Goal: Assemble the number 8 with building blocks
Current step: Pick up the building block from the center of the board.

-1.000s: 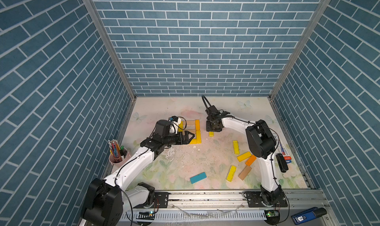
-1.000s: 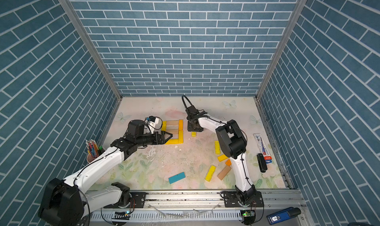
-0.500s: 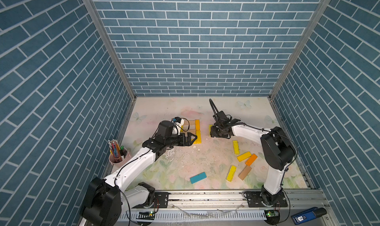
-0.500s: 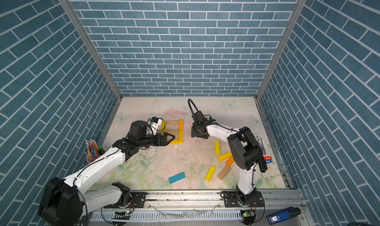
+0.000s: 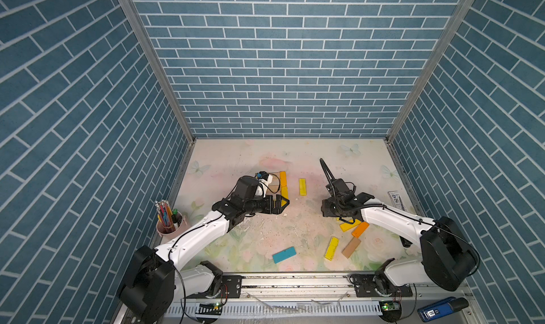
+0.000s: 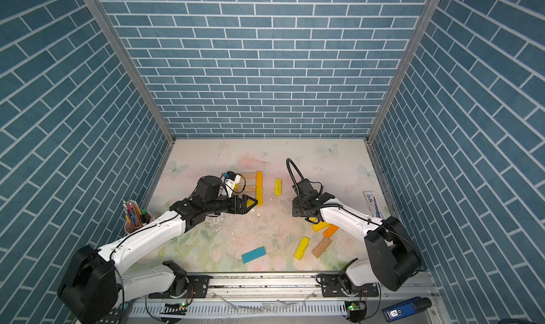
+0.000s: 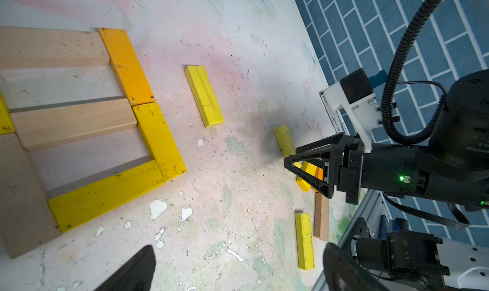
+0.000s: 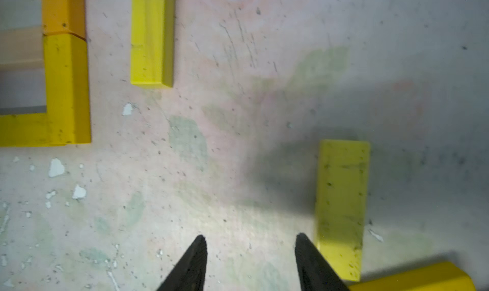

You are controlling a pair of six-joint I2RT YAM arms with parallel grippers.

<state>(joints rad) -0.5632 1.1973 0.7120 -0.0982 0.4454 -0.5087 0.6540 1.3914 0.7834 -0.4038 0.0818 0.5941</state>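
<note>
The eight of flat tan, yellow and orange wooden planks (image 7: 71,123) looks basically done, spare yellow plank (image 7: 204,96) just beside it. Left pincer (image 5: 283,206) spread wide, right pincer (image 8: 250,238) parted, both empty.

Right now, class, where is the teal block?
In a top view, the teal block lies alone near the front rail, left of a loose yellow block.

I log the cell as closed on three sides by walls (image 5: 265,72) patterned in blue brick with white joints, bare aluminium posts (image 5: 153,63) at the back corners, and a counter (image 5: 236,154) printed with pale flowers and butterflies, scuffed, flecked white, evenly lit, a metal rail (image 5: 295,281) along its near edge.
</note>
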